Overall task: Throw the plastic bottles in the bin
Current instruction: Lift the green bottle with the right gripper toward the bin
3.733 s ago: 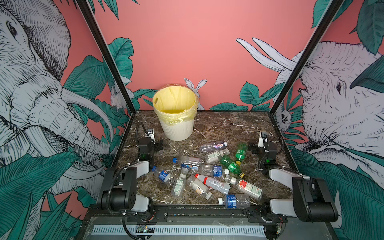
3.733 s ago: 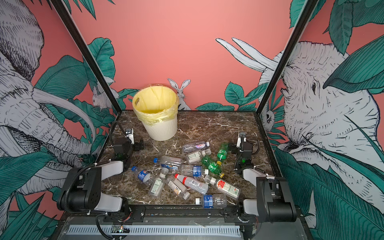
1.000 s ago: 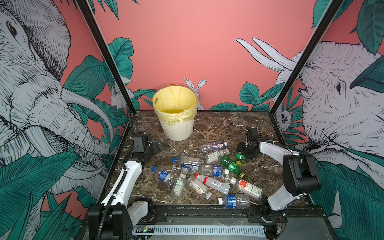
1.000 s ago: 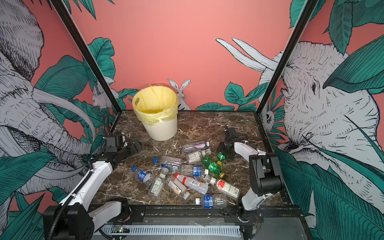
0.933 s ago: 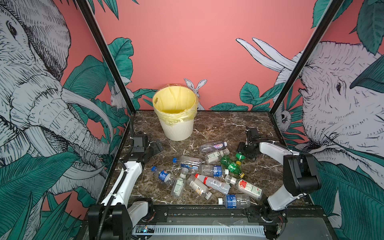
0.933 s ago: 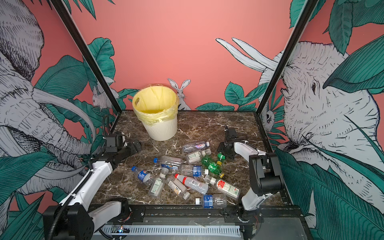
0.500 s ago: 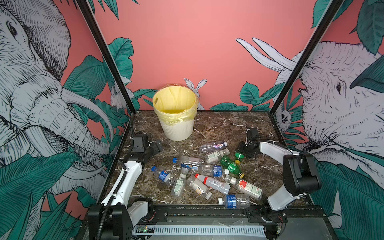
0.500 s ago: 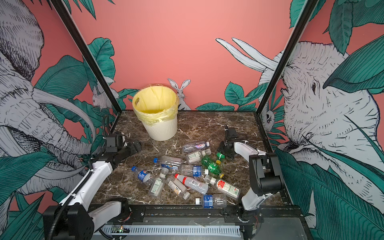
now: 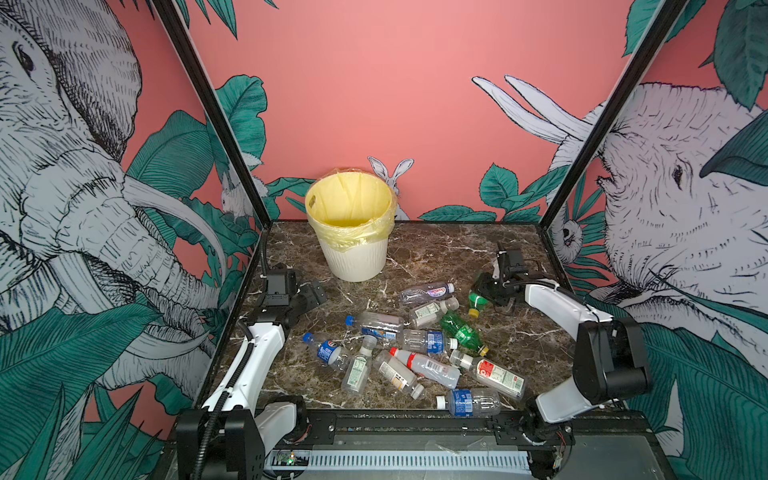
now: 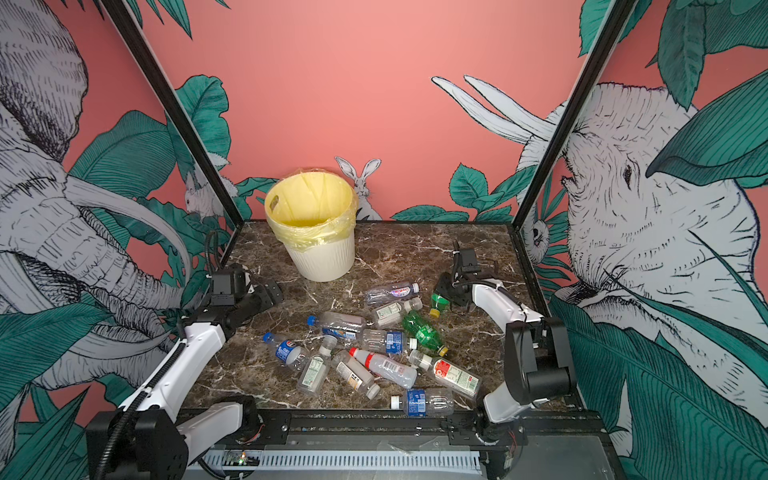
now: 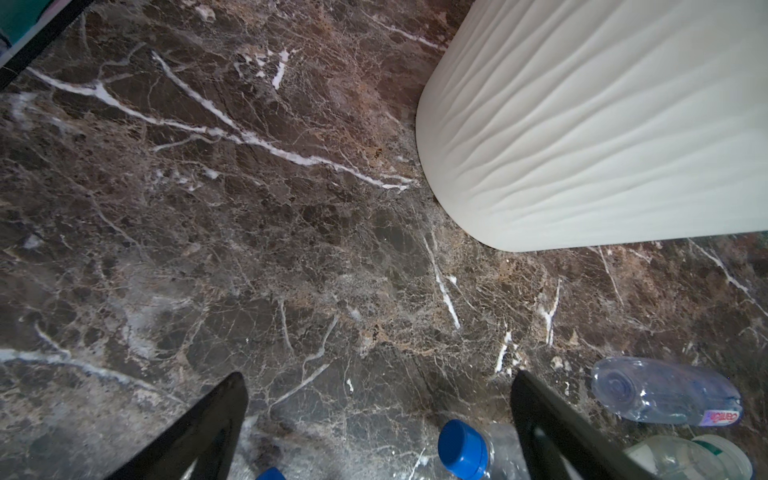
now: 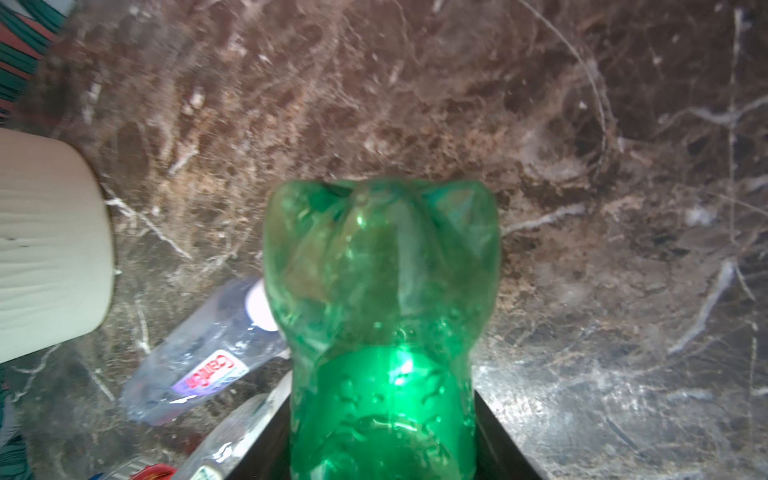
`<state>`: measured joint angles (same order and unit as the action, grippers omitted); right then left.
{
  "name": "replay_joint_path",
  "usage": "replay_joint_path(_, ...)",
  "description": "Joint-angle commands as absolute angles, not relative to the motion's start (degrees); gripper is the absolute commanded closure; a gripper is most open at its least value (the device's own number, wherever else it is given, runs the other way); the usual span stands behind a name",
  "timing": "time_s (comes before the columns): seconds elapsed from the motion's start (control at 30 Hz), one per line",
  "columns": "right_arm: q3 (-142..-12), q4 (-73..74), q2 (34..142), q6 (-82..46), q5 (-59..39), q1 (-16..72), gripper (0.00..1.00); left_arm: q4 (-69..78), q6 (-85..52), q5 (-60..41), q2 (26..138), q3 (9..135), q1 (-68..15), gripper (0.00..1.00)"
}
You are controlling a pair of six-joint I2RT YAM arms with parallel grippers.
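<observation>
Several plastic bottles [image 9: 415, 345] lie scattered over the middle of the marble table, in both top views. At the back stands the bin [image 9: 353, 257], cream and ribbed, with a yellow bag. My right gripper [image 9: 484, 291] is at the right of the heap, shut on a green bottle [image 9: 475, 300] with a yellow cap. In the right wrist view that green bottle [image 12: 382, 311] fills the gap, and both black fingers press its sides. My left gripper [image 9: 309, 293] hangs open left of the bin, nothing between its fingers [image 11: 208, 428]. A blue-capped bottle [image 11: 463, 449] lies on the table below it.
A second green bottle [image 9: 461, 332] lies in the heap near the right gripper. A clear bottle with a purple label [image 12: 199, 361] lies beside the held one. Black frame posts [image 9: 216, 124] and printed side walls close in the table.
The right gripper's jaws have closed in on the green bottle over the last second. The left arm has hardly shifted in that time; the left gripper stays wide open.
</observation>
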<state>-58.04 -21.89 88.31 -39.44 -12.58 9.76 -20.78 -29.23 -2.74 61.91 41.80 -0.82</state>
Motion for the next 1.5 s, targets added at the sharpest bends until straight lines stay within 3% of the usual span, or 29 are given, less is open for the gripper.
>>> replay_joint_path(0.0,-59.79,-20.71,85.70,-39.25,-14.07,9.90,0.58,-20.32,-30.12,-2.30,60.59,41.03,-0.62,0.01)
replay_joint_path(0.8,-63.01,-2.79,78.70,-39.11,-26.06,15.65,0.61,-20.01,-31.02,-3.35,60.21,40.52,-0.57,0.01)
replay_joint_path(1.47,-65.70,14.91,80.03,-45.97,-32.47,21.64,0.60,-19.52,-31.86,-4.22,59.92,39.99,-0.62,0.01)
